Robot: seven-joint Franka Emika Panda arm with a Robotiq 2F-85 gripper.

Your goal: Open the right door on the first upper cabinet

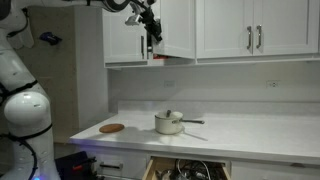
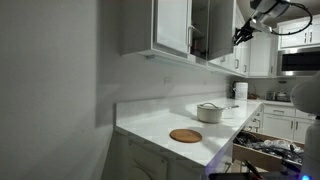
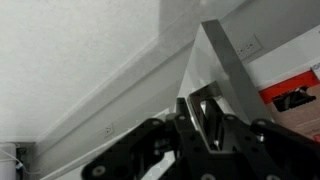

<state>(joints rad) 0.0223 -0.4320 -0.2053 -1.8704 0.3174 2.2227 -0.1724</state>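
Note:
The first upper cabinet (image 1: 130,30) is the white two-door unit at the left in an exterior view. Its right door (image 1: 178,28) stands partly open, with a dark gap beside it. In an exterior view the door (image 2: 215,30) swings out from the cabinet and looks dark. My gripper (image 1: 150,35) is at the door's free edge low down, as both exterior views show (image 2: 243,30). In the wrist view my gripper (image 3: 205,115) is shut around the slim silver handle (image 3: 206,102), with the door's grey edge (image 3: 228,70) just above it.
The twin left door (image 2: 170,25) is shut. A wider white cabinet (image 1: 255,28) hangs alongside. On the counter (image 1: 250,130) are a lidded pot (image 1: 168,123) and a round wooden board (image 1: 112,128). A drawer (image 1: 185,170) below stands open. My white arm (image 1: 20,100) is at the frame edge.

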